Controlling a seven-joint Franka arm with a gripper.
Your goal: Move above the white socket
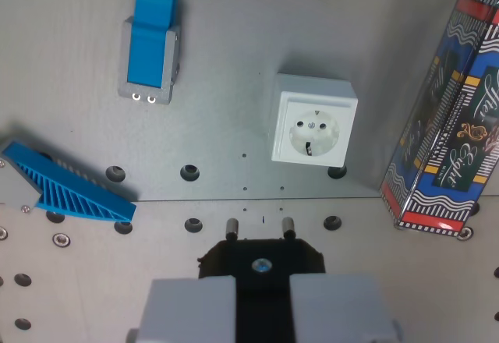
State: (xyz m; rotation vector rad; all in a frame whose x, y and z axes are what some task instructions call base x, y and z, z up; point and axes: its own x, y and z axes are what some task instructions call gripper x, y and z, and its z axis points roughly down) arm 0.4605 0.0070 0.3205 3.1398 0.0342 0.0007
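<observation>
The white socket (314, 130) lies face up on the grey metal plate (70, 62), right of centre in the wrist view, with its two holes and earth clips showing. My gripper (262, 282) fills the bottom middle and is shut on a black plug (261, 259). The plug's two metal pins (231, 228) point toward the socket. The pins stop short of the socket, a little below it and toward the wrist view's left. Nothing covers the socket.
A grey block with a blue strip (150, 54) sits at the upper left. A blue ribbed wedge (70, 191) lies at the left edge. A tall patterned box (452, 125) stands just right of the socket. Bolt holes dot the plate.
</observation>
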